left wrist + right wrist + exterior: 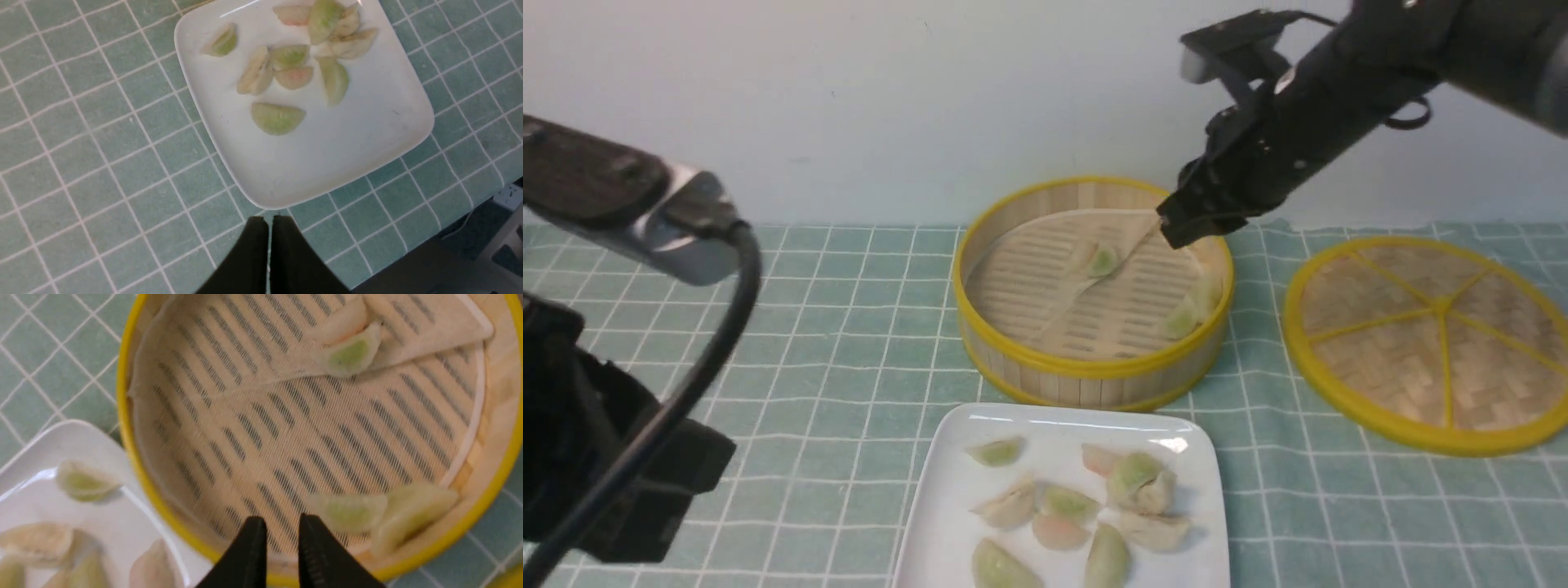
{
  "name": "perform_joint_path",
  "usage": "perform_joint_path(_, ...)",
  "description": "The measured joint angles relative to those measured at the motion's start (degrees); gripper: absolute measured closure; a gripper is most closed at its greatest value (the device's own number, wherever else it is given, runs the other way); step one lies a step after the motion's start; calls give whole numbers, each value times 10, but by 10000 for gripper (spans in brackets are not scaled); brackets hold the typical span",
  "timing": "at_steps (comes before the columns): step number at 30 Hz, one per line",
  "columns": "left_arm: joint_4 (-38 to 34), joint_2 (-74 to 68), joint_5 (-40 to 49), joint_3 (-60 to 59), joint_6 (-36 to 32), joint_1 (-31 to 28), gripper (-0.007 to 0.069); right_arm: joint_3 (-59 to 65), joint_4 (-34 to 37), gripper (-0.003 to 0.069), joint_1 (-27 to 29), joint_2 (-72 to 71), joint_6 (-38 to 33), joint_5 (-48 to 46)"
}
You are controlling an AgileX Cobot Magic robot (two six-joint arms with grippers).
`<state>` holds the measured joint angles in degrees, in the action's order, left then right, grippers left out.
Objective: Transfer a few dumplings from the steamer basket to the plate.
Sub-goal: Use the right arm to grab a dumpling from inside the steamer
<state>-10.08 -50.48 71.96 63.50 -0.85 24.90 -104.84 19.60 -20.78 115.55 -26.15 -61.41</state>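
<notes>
- The steamer basket is a round, shallow bamboo ring with yellow rims and a slatted floor. It stands at the middle of the worktop, which is covered in a pale green cloth with a white grid.
- A whitish liner sheet lies inside it, folded back on itself along a diagonal crease.
- Four dumplings are in the basket. One with green filling sits on the fold near the centre beside a paler one, and two lie touching each other against the right wall.
- They are small crescents with thin, translucent skins, and the filling shows through.
- The plate is glossy white and square with rounded corners. It sits just on the near side of the basket.
- It holds a loose cluster of dumplings, mostly pale green, with a few pinkish or plain.
- The right tool hangs over the far right edge of the basket. Its fingers are slightly spread, with nothing between them.
- The left tool is over the cloth just beside a corner of the plate. Its fingers are pressed together and empty.
- The flat woven lid with yellow spokes lies to the right of the basket.
</notes>
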Motion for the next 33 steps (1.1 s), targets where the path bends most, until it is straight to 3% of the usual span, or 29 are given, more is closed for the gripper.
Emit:
perform_joint_path(9,85,91,3,0,84,0,631,-166,-23,249,-4,177,0,45)
perform_joint_path(15,126,125,10,0,103,0,631,-224,-11,218,-4,260,0,77)
perform_joint_path(22,144,127,12,0,106,0,631,-245,-6,242,-13,291,-13,93)
perform_joint_path(25,148,127,12,0,106,0,631,-245,-9,293,-17,292,-14,98)
perform_joint_path(27,156,127,12,0,106,0,631,-245,-11,416,-22,293,-14,102)
perform_joint_path(29,158,127,12,0,106,0,631,-245,-11,466,-22,291,-15,102)
perform_joint_path(33,159,127,12,0,107,0,631,-245,-26,483,-22,278,-7,81)
